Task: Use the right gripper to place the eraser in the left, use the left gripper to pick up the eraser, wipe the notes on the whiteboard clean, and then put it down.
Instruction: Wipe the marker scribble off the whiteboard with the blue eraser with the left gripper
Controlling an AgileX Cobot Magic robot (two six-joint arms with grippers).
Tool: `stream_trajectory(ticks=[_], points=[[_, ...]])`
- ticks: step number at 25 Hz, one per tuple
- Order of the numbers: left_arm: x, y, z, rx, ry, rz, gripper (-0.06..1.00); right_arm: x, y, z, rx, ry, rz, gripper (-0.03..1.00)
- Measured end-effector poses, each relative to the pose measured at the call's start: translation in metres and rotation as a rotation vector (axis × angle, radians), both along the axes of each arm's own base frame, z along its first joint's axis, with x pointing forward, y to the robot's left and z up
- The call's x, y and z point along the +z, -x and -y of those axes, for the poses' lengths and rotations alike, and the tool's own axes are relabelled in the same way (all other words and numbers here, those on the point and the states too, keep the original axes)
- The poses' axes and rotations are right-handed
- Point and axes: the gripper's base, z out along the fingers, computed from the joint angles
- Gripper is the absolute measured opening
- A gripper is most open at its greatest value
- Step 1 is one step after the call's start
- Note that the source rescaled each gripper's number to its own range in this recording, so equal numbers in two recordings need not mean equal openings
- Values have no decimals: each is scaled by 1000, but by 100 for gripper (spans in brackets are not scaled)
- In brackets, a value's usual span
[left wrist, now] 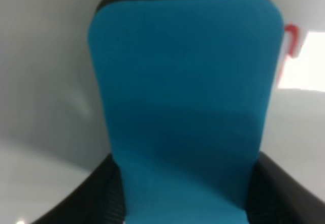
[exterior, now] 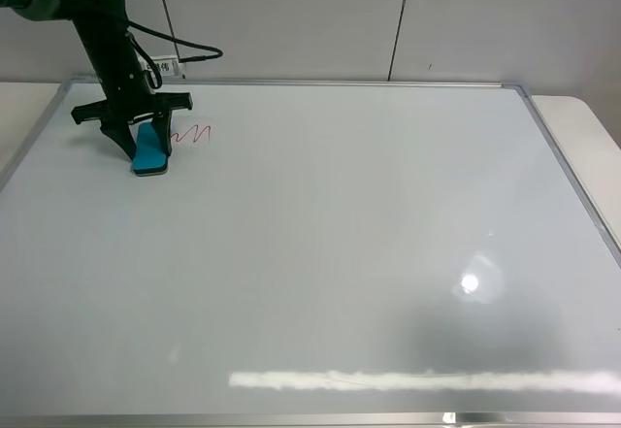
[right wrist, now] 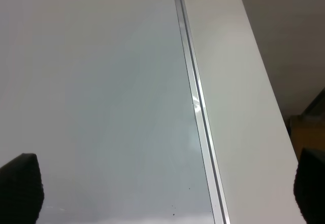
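left tool [exterior: 146,142]: clamped on eraser [exterior: 150,159] | eraser: on whiteboard [exterior: 340,253], far left corner, just beside red notes [exterior: 192,135] | right tool [right wrist: 165,188]: fingers spread wide, empty, above whiteboard's right edge

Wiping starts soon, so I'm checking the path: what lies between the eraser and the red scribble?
Nothing but a thin strip of bare whiteboard separates the eraser from the notes, seen in the exterior high view.
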Motion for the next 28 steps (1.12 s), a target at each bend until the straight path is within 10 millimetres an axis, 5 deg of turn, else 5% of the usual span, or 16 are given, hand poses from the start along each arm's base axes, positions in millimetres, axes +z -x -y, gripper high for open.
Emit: stream_trajectory(ticks=[16,22,28], points=[[8,-19,99,-134,121,122,6,0,0,0,0,0,0,99],[5,-24,100,-116,162,127,6,0,0,0,0,0,0,99],[5,-31,78,-71,184,131,6,0,0,0,0,0,0,99]])
